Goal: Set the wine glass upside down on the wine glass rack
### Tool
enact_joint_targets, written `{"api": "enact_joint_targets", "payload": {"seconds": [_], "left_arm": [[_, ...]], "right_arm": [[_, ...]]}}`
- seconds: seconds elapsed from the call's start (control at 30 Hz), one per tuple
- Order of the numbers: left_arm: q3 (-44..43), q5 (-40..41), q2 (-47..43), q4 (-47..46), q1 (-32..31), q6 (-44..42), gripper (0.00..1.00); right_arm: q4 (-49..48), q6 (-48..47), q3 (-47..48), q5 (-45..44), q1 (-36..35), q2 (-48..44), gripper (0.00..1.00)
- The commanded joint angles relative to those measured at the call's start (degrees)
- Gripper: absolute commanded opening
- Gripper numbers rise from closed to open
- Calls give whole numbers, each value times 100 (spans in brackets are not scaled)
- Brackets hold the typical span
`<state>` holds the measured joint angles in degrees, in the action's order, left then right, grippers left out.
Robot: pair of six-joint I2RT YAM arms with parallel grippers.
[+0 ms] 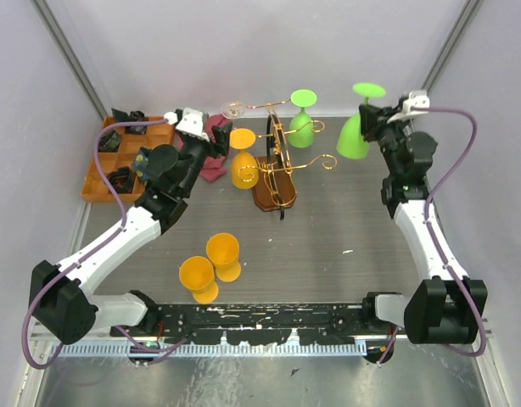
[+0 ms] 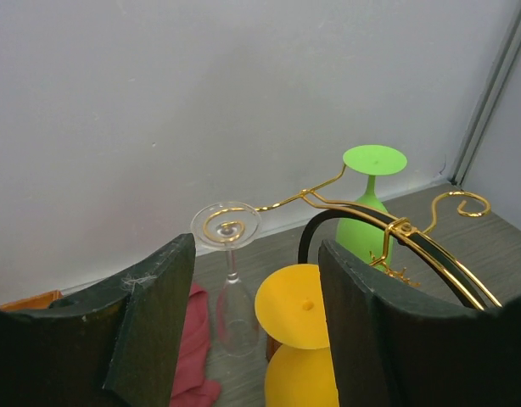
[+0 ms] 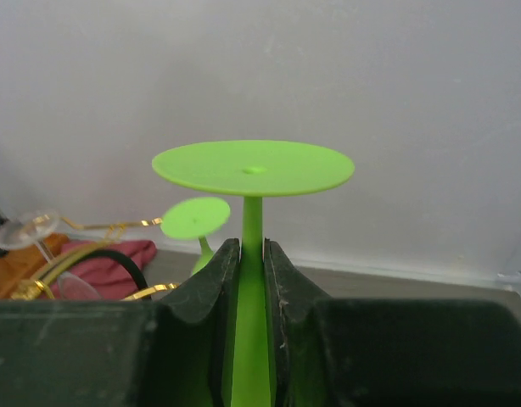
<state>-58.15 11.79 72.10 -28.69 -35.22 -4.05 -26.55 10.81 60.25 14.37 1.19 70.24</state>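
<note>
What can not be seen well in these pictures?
- Right wrist: bowl of the held green glass, hidden by the right fingers.
- Left wrist: base of the wine glass rack, behind the left fingers.
- Top: dark items in the orange tray, too small.

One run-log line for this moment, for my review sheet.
left fingers: open, empty, facing gold wire wine glass rack | right fingers: shut on stem of inverted green wine glass | placement: pending

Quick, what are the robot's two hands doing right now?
Left hand: open, holding nothing.
Right hand: closed on the stem of the green wine glass, held upside down.
</note>
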Motion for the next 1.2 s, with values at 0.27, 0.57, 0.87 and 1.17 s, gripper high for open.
{"api": "enact_joint_targets", "payload": {"seconds": [0.27, 0.57, 0.87, 1.17], "left_arm": [[-214, 113, -258, 318, 182, 327, 66], [-94, 278, -452, 512, 200, 185, 66], [-94, 319, -410, 522, 252, 98, 66], [-205, 278, -218, 464, 270, 71, 66]], "right_arm": [[-2829, -416, -1547, 1822, 390, 353, 1], [-4078, 639, -1343, 4078, 470, 1445, 1], [-4640, 951, -1303, 4538, 470, 1940, 1], [-4817, 1094, -1011, 4612, 408, 2284, 1]]}}
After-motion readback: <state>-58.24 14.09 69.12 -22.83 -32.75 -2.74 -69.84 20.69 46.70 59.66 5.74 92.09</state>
